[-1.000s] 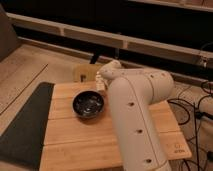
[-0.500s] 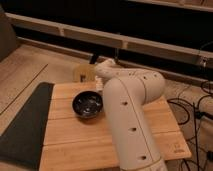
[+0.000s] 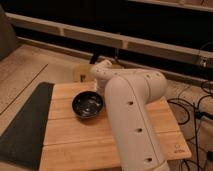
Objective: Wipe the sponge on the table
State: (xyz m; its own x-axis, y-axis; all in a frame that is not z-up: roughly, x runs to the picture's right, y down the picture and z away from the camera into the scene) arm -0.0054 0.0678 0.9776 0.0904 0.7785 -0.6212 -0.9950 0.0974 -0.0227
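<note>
1. Table [image 3: 75, 135]: we record pale wooden slats with the long side running left to right. The near right corner carries a small dark mark.

2. Bowl [image 3: 88, 105]: black, round and upright. It stands left of centre on the table, just beside the arm and on its left.

3. Arm [image 3: 132, 115]: white and thick. It rises from the near right and covers much of the table's right half. It then bends left toward the far edge.

4. Gripper [image 3: 97, 70]: at the arm's end over the far edge of the table, beyond the bowl. It is turned away from us, so we cannot tell whether it is open, closed or gripping anything.

5. Sponge: we cannot pick it out. Its place, its long axis and the way it points cannot be told.

6. Tan block [image 3: 80, 74]: behind the far edge, just left of the gripper, with a dark mark on its face.

7. Mat [image 3: 25, 125]: dark, lying along the table's left side.

8. Cables [image 3: 192, 107]: black, looping on the floor to the right of the table.
</note>
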